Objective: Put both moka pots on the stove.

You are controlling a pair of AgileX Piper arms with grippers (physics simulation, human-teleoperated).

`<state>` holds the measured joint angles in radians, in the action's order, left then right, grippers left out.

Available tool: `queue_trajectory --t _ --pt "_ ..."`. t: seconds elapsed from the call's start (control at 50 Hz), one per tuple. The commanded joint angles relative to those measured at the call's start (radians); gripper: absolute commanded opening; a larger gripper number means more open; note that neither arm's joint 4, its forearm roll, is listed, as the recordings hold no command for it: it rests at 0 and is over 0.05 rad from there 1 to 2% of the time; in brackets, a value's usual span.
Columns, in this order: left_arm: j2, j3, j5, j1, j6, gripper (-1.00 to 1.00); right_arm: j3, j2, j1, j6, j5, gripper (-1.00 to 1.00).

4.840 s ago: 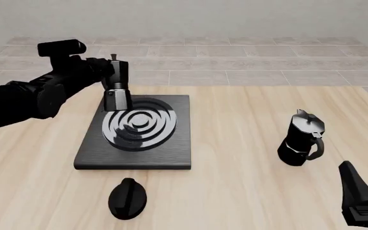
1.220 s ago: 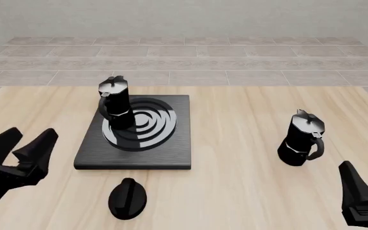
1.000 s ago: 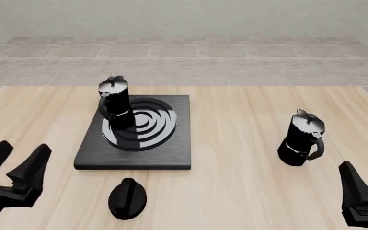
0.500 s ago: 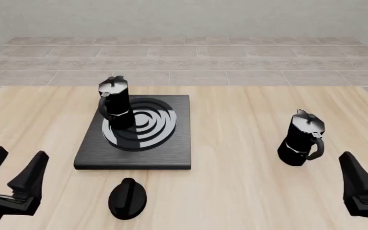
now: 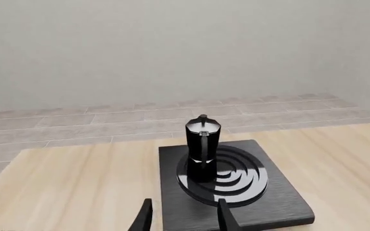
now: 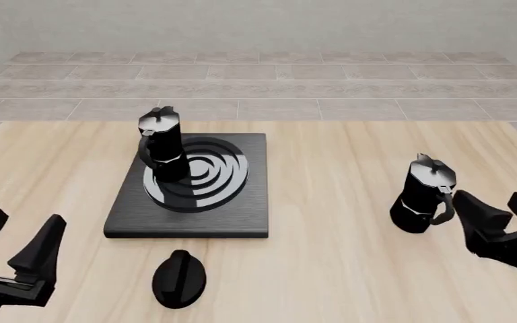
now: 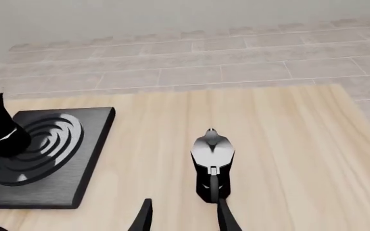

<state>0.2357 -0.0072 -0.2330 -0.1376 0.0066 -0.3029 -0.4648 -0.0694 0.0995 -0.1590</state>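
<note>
- Soft, even, bright light is filling all three views; no blur or edge distortion is showing.
- The flat black square stove slab [image 6: 189,195] is casting hardly any shadow on the pale wooden table [image 6: 330,168].
- White glare is streaking its concentric silver-grey rings [image 6: 207,176] toward 5 o'clock.
- The glossy black faceted moka pot on the table [image 7: 212,163] is catching a highlight on its lid.

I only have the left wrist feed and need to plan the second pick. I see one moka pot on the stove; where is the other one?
Observer: The second moka pot stands upright on the table, right of the stove.
Operator: Is the right gripper near it?
Observer: Yes, the right gripper is open just beside it, not touching.
Operator: Which way is its handle?
Observer: Toward the right gripper, per the right wrist view.
</note>
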Motion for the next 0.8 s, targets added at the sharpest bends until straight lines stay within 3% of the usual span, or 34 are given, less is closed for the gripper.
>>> queue_trajectory --t 0.02,0.24,0.32,0.42,0.8 --pt "-0.004 0.004 -0.003 -0.002 0.003 1.0 -0.086 -0.114 -0.004 -0.02 -0.096 1.0" --pt "0.001 0.005 -0.006 -0.002 0.001 1.0 -0.149 -0.191 0.022 -0.077 -0.154 1.0" --pt "0.005 0.004 -0.008 -0.002 0.001 1.0 -0.15 -0.226 0.011 -0.057 -0.154 1.0" --pt "-0.002 0.004 -0.002 -0.002 0.002 1.0 -0.147 -0.286 0.022 -0.092 -0.136 1.0" --pt "0.0 0.005 -0.002 -0.002 -0.001 1.0 -0.137 -0.389 0.056 -0.122 -0.058 1.0"
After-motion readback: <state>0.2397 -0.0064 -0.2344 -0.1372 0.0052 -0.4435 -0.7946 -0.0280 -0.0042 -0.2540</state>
